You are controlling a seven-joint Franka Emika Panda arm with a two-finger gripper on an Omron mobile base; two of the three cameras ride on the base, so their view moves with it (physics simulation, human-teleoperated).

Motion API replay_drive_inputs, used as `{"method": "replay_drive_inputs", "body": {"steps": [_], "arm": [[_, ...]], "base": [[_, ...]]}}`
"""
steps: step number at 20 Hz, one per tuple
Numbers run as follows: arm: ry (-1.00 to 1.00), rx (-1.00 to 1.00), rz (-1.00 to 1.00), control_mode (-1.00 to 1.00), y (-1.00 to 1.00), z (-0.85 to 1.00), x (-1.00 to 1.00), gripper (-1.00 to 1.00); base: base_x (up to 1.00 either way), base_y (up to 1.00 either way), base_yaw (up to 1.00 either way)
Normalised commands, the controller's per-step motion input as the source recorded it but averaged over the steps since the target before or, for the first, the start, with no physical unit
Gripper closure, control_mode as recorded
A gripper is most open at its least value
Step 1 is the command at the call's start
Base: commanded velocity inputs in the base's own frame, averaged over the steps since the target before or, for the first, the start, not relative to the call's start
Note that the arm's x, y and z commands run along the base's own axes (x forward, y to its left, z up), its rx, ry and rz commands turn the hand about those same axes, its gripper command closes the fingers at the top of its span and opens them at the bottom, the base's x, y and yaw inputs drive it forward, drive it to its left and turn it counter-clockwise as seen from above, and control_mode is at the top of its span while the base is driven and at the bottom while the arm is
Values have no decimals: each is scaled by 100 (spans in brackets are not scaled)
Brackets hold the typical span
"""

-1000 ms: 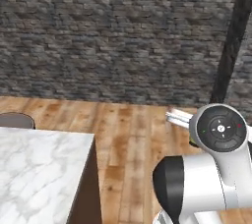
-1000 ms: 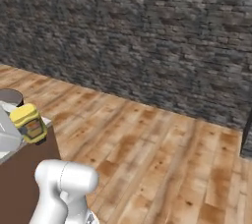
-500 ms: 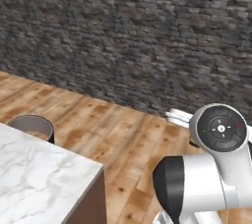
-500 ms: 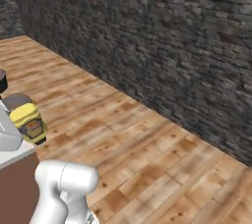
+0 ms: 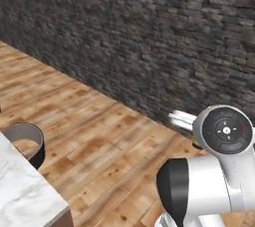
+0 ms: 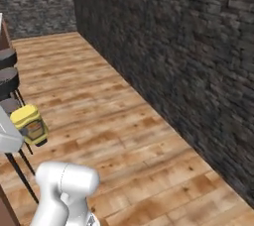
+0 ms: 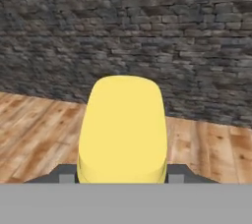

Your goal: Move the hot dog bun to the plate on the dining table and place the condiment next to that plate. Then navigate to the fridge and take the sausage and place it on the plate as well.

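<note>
The gripper (image 7: 123,176) holds the condiment (image 7: 123,129) between its two fingers, which press on the bottle from both sides. In the right base view the condiment (image 6: 31,124) hangs in the air above the wooden floor (image 6: 124,136). A corner of the dining table (image 5: 25,196) lies at the lower left, near a dark stool (image 5: 27,139).

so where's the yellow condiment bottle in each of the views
Left base view: I can't make it out.
Right base view: condiment bottle at the left edge, mid-height, held up off the wooden floor.
Hand view: bottom centre, large, between the finger tips.
Shared landmark: the dark stone wall behind the wooden floor.
</note>
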Motion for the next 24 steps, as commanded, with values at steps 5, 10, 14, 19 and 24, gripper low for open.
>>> {"method": "replay_drive_inputs", "body": {"steps": [5,10,14,19,24], "arm": [[0,0,0,100,0,0,0,100],[0,0,0,100,0,0,0,100],[0,0,0,100,0,0,0,100],[0,0,0,100,0,0,0,100],[0,0,0,100,0,0,0,100]], "base": [[89,-57,46],[86,-52,48],[92,-39,54],[97,-20,63],[91,-19,66]]}}
